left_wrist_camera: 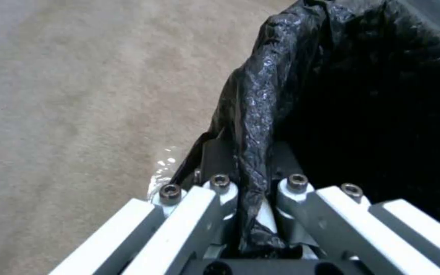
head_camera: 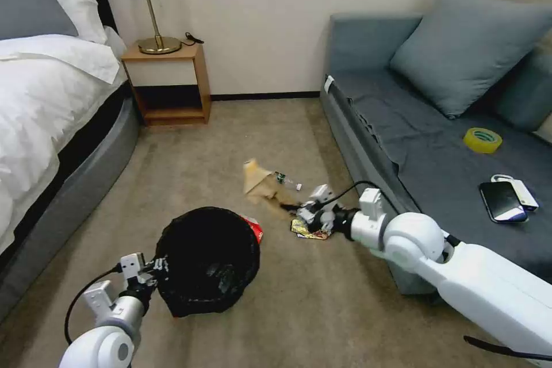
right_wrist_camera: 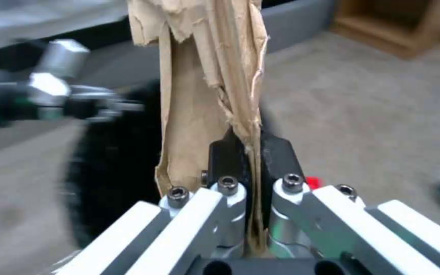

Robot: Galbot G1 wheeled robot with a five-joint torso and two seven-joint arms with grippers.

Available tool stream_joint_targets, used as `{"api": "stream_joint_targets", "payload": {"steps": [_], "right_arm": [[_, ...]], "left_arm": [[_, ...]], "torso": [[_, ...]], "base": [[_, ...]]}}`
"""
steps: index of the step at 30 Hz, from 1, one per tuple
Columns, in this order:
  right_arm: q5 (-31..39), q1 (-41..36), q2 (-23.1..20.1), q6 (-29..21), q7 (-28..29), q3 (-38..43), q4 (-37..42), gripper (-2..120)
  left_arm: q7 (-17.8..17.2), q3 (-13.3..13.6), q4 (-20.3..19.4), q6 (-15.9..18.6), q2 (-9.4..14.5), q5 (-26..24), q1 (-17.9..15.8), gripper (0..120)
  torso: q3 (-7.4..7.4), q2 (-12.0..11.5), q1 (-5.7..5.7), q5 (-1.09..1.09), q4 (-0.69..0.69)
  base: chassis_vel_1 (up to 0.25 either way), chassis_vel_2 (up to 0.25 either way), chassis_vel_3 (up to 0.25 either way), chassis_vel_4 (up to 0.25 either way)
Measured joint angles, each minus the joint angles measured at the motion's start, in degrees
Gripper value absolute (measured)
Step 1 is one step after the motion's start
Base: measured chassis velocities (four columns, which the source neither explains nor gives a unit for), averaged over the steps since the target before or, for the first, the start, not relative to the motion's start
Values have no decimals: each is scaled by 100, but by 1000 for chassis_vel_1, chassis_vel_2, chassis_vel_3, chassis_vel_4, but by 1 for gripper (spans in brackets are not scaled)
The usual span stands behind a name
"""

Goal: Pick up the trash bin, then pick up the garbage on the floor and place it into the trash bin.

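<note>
The trash bin (head_camera: 210, 261), lined with a crinkly black bag, is at lower left; my left gripper (head_camera: 154, 270) is shut on its rim, and the left wrist view shows the jaws of that gripper (left_wrist_camera: 250, 152) pinching the bag-covered rim (left_wrist_camera: 261, 99). My right gripper (head_camera: 307, 214) is raised high over the carpet, shut on the crumpled brown paper bag (head_camera: 261, 183). From the right wrist, the torn paper (right_wrist_camera: 204, 76) is clamped in that gripper (right_wrist_camera: 252, 147) with the bin (right_wrist_camera: 113, 152) behind it. A red packet (head_camera: 255, 229) touches the bin's side. A gold wrapper (head_camera: 307, 231) lies under the right gripper. A small bottle (head_camera: 287, 181) lies beyond the paper bag.
A grey sofa (head_camera: 402, 126) on the right carries a yellow tape roll (head_camera: 482, 140) and a black phone (head_camera: 502, 201). A bed (head_camera: 52, 103) runs along the left. A wooden nightstand (head_camera: 169, 83) with a lamp stands at the back wall. Open carpet (head_camera: 322, 310) lies in front.
</note>
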Motion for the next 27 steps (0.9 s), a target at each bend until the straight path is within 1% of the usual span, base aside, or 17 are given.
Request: {"api": "stream_joint_targets", "payload": {"steps": [3,4,8,13,21,23,24,27], "right_arm": [[-12,339,151,-43,35,-613,85,0],[-12,339,151,-43,35,-613,85,0],[-86,580,398,-54,56,-1100,-35,0],[-208,670,599,-88,72,-1363,-283,0],[-497,463,655,2,52,-1341,-589,0],[-609,367,655,46,42,-1315,-652,6],[-609,367,655,46,42,-1315,-652,6],[-702,281,642,83,18,-1288,-694,18]], "left_arm": [[16,103,-35,11,8,45,1,4],[16,103,-35,11,8,45,1,4],[37,145,-122,24,-6,59,41,4],[84,157,-189,33,-34,77,93,4],[198,165,-260,76,-99,43,113,4],[228,192,-254,81,-134,46,93,4],[228,192,-254,81,-134,46,93,4],[275,223,-197,81,-146,56,63,4]], "torso": [[0,0,0,1,0],[0,0,0,1,0],[0,0,0,1,1],[0,0,0,1,1],[0,0,0,1,0],[0,0,0,2,0],[0,0,0,2,0],[0,0,0,1,0]], "base": [[0,0,0,0],[0,0,0,0],[0,0,0,0],[0,0,0,0],[0,0,0,0],[0,0,0,0],[0,0,0,0],[0,0,0,0]]}}
